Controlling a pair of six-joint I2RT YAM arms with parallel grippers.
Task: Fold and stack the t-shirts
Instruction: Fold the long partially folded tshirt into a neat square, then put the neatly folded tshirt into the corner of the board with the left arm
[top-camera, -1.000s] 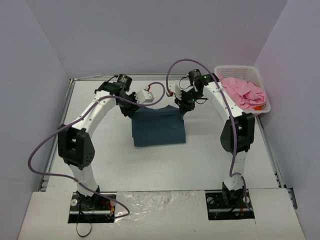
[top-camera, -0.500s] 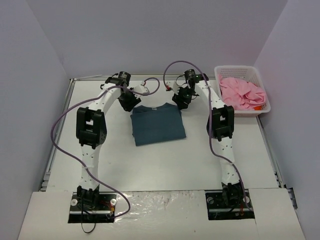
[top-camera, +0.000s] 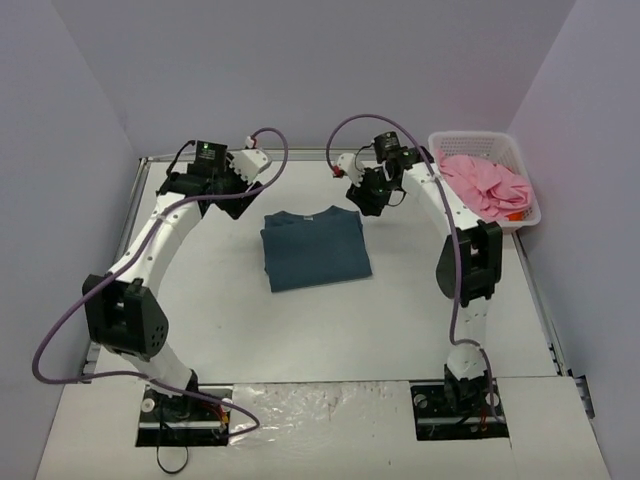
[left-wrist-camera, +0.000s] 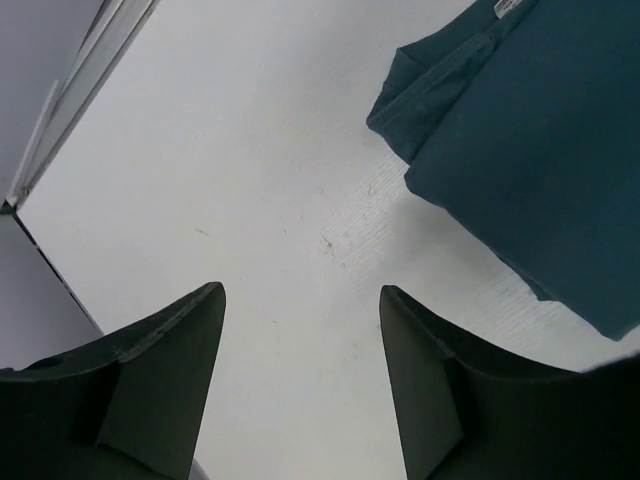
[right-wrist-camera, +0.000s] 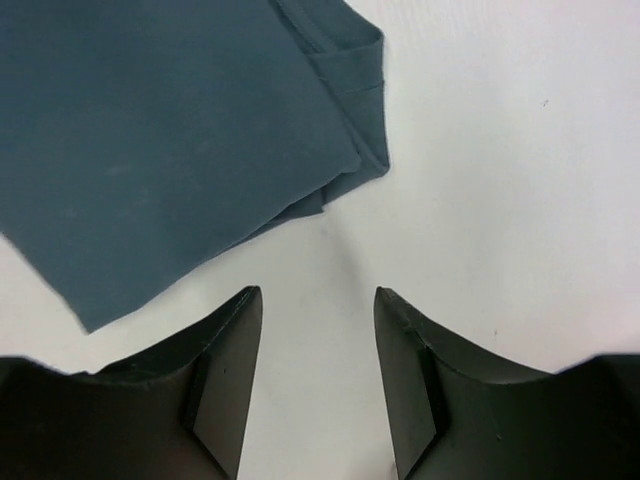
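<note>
A folded dark teal-blue t-shirt (top-camera: 315, 249) lies flat on the white table at the middle back; it also shows in the left wrist view (left-wrist-camera: 530, 140) and the right wrist view (right-wrist-camera: 170, 140). A pink t-shirt (top-camera: 487, 186) sits crumpled in the white lattice basket (top-camera: 524, 160) at the back right. My left gripper (top-camera: 235, 200) hovers open to the left of the teal shirt's far corner, nothing between its fingers (left-wrist-camera: 300, 295). My right gripper (top-camera: 372, 203) hangs open just beyond the shirt's far right corner, empty (right-wrist-camera: 318, 295).
Purple cables loop from both arms. The table's left rail (top-camera: 125, 240) and back wall edge lie close behind the left gripper. Bare white tabletop (top-camera: 330, 330) stretches in front of the folded shirt.
Both grippers went from shut on the teal shirt's far edge to open, letting it drop flat. The left arm swung back to the left; the right one moved slightly toward the back.
</note>
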